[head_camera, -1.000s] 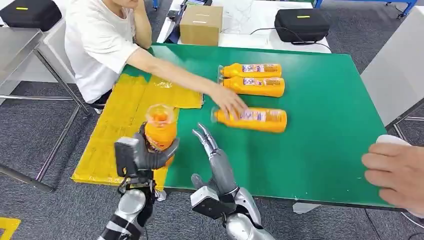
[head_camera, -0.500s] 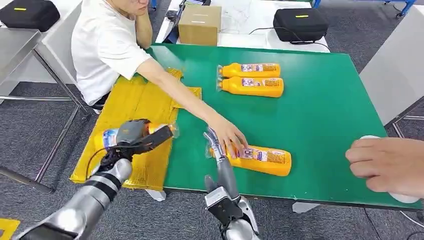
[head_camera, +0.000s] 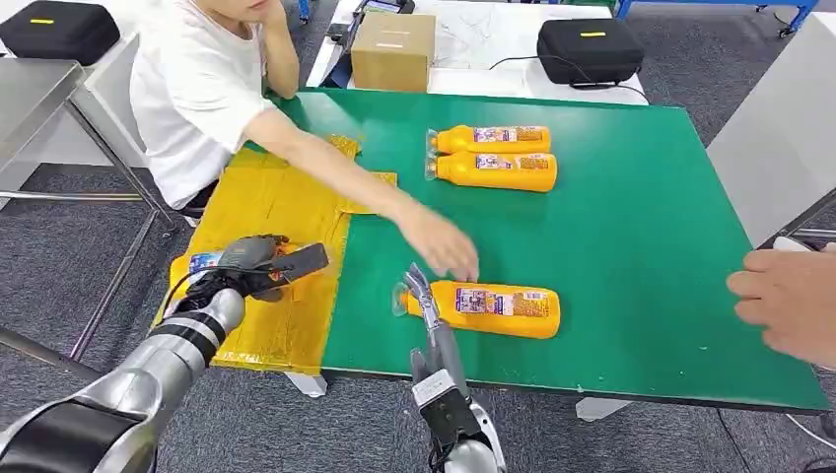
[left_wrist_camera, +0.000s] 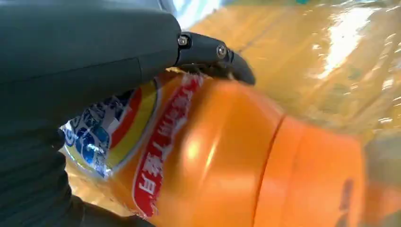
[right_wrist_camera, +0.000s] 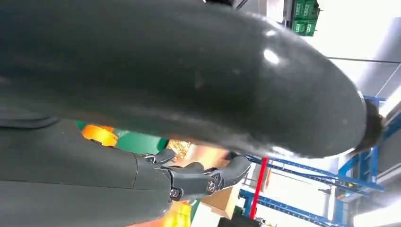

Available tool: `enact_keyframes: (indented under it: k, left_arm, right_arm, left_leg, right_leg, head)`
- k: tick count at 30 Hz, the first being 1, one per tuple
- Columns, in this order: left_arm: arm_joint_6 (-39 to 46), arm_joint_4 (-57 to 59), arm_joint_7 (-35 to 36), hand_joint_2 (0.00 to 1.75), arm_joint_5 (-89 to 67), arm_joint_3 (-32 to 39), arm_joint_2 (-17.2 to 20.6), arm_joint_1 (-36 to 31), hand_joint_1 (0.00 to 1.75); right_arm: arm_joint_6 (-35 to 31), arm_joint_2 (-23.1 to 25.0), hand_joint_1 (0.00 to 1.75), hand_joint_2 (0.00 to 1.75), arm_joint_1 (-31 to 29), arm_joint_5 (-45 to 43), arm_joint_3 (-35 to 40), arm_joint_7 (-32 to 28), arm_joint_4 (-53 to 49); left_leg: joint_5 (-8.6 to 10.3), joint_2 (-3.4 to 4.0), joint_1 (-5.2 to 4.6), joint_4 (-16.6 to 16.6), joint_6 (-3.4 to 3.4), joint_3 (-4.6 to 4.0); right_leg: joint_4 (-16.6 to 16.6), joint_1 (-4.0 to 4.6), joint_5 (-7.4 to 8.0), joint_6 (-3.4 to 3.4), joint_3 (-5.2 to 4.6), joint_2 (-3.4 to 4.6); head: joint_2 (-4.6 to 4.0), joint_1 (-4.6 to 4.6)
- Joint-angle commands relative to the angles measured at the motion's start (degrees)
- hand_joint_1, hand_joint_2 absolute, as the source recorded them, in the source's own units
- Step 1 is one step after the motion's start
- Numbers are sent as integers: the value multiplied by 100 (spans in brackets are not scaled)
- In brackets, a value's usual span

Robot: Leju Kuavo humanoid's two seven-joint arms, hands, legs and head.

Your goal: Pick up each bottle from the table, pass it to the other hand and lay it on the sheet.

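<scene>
**Bottle in my left hand, low over the yellow sheet**

Bottle [head_camera: 205, 264] first: orange, with a blue and red label, lying on its side in my left hand [head_camera: 258, 262], which wraps around its body over the near part of the sheet [head_camera: 266, 202]. I cannot tell from the head view whether it touches the sheet. In the left wrist view the thumb and dark fingers [left_wrist_camera: 215, 52] curl over the orange body [left_wrist_camera: 227, 165], with the glossy yellow sheet just behind it.

Going by size, I see the green desk [head_camera: 641, 227] widest of all, with the yellow sheet spread across its left side and hanging past the edge. A person in a white shirt [head_camera: 192, 89] sits at the far left and stretches an arm over the desk; their hand [head_camera: 441, 243] hovers just above the near bottle [head_camera: 483, 307], which lies on its side by the front edge. 2 more bottles [head_camera: 493, 158] lie side by side, touching, farther back. Another person's hand [head_camera: 789, 301] comes in at the right edge.

My right hand [head_camera: 424, 296] reaches forward with its fingers straight and close together, holding nothing, their tips well above the cap end of the near bottle.
</scene>
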Motion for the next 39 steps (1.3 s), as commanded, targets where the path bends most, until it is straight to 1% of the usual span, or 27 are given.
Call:
enact_keyframes:
  k: [1,3,4,5,9,12,14,15,17,20,22,24,25,27,31,33,34,35,36,37,38,39]
  left_arm:
    - [-308,156,-912,175,791,856,-244,405,0]
    - [-332,159,-941,175,783,819,-229,412,0]
    - [-436,183,-1004,175,893,865,-226,415,0]
    - [-449,191,-1013,175,904,861,-220,420,0]
    - [-441,235,-1028,175,910,783,-204,415,0]
    - [-355,126,-1195,175,1010,756,-224,446,0]
    - [136,-334,-1900,175,1350,929,-376,579,0]
    - [289,-525,-1982,175,1407,913,-472,637,0]
    - [542,-1258,-2383,175,1986,1197,-683,907,0]
    - [569,-2739,-2874,175,3306,1469,-1023,1452,0]
    - [531,-3346,-2837,175,3801,1418,-1094,1643,0]
    - [525,-3429,-2822,175,3834,1376,-1077,1670,0]
    - [367,-3596,-2908,175,4331,1511,-1156,1716,0]
    - [295,-4072,-3059,175,5137,1559,-1269,1823,0]
    - [226,-4459,-2922,175,5591,1518,-1294,1929,0]
    - [210,-4634,-3014,175,5828,1536,-1308,1990,0]
    - [214,-4843,-3079,175,6006,1541,-1311,2063,0]
    - [201,-5061,-3099,175,6150,1551,-1312,2139,0]
    - [209,-5328,-3129,175,6303,1595,-1327,2241,0]
    - [77,-5695,-3087,175,6625,1667,-1350,2373,0]
    - [76,-5877,-3034,175,6676,1690,-1338,2445,0]
    - [66,-6174,-3038,175,6779,1760,-1364,2592,0]
  right_arm:
    - [93,-97,0,0,-171,-214,-133,-178,578]
    - [82,-96,0,0,-161,-221,-133,-187,581]
    - [75,-97,0,0,-167,-233,-129,-191,597]
    - [63,-95,0,0,-170,-236,-133,-195,602]
    - [8,-89,0,0,-187,-247,-143,-210,618]
    - [-35,-95,0,0,-182,-244,-157,-211,606]
    - [-131,-112,0,0,-160,-160,-178,-205,615]
    - [-135,-137,0,0,-131,-140,-191,-205,597]
    - [-164,-165,0,0,-81,-72,-223,-209,553]
    - [-173,-204,0,0,-15,19,-285,-197,502]
    - [-164,-214,0,0,3,38,-313,-194,489]
    - [-159,-216,0,0,6,40,-317,-194,488]
    - [-206,-218,0,0,11,85,-330,-176,488]
    - [-253,-245,0,0,39,160,-377,-129,479]
    - [-294,-274,0,0,63,225,-431,-115,454]
    - [-489,-300,0,0,77,492,-430,-53,454]
    - [-752,-373,0,0,38,870,-410,89,518]
    - [-871,-445,0,0,-5,1054,-437,161,571]
    - [-1141,-549,0,0,-85,1474,-459,363,697]
    - [-1553,-796,0,0,-286,2505,-415,888,1004]
    - [-1502,-892,0,0,-331,2524,-488,891,1050]
    - [-1649,-1048,0,175,-456,3353,-560,1478,1302]
  left_leg:
    - [-4,14,-1,-19,-2,36]
    - [-2,7,-2,-21,-1,37]
    - [0,0,-5,-11,1,19]
    - [-1,5,-3,-17,0,31]
    - [0,1,-8,-11,-1,26]
    - [1,6,-6,-18,-4,38]
    - [0,4,-5,-17,-5,39]
    - [2,-3,-8,-16,-2,37]
    - [2,-16,-7,-11,-1,36]
    - [0,-20,-5,-3,2,20]
    - [-2,-15,-4,1,2,7]
    - [-5,-12,-5,3,0,1]
    - [-5,-8,-5,1,-1,0]
    - [-8,-7,-4,1,-3,0]
    - [-5,-9,-3,4,-2,-11]
    - [-8,-8,0,1,-4,0]
    - [-6,-5,1,0,-2,-5]
    - [-9,0,3,2,-3,-5]
    - [-10,1,3,2,-3,-1]
    - [-18,5,7,1,-6,17]
    - [-10,8,3,-1,0,-2]
    - [-11,16,2,-1,2,2]
  right_leg:
    - [-19,0,0,-5,32,14]
    - [-21,-2,-1,-4,36,6]
    - [-9,-5,-3,-3,20,1]
    - [-19,-3,-1,-5,34,6]
    - [-9,-9,-2,-5,31,3]
    - [-18,-7,1,-10,41,8]
    - [-18,-5,1,-11,43,7]
    - [-15,-8,-1,-8,41,-1]
    - [-13,-8,-4,-6,44,-14]
    - [-8,-6,-7,-3,28,-19]
    - [-6,-5,-6,-3,16,-14]
    - [-5,-4,-7,-3,9,-10]
    - [-5,-5,-6,-4,6,-6]
    - [-5,-3,-8,-7,7,-5]
    - [-3,-1,-5,-6,-9,-6]
    - [-8,2,-7,-8,4,-6]
    - [-7,2,-6,-7,0,-4]
    - [-8,5,-5,-7,1,2]
    - [-8,5,-6,-8,4,3]
    - [-11,9,-11,-13,22,7]
    - [-12,5,-3,-4,2,10]
    - [-17,4,0,-3,6,18]
  head:
    - [0,0]
    - [0,2]
    - [0,2]
    - [0,2]
    - [0,2]
    - [0,2]
    - [0,2]
    - [0,2]
    - [0,0]
    - [0,2]
    - [0,4]
    - [0,4]
    - [0,4]
    - [0,2]
    - [0,2]
    - [0,4]
    - [0,2]
    - [0,2]
    - [0,4]
    - [0,2]
    - [0,4]
    - [0,2]
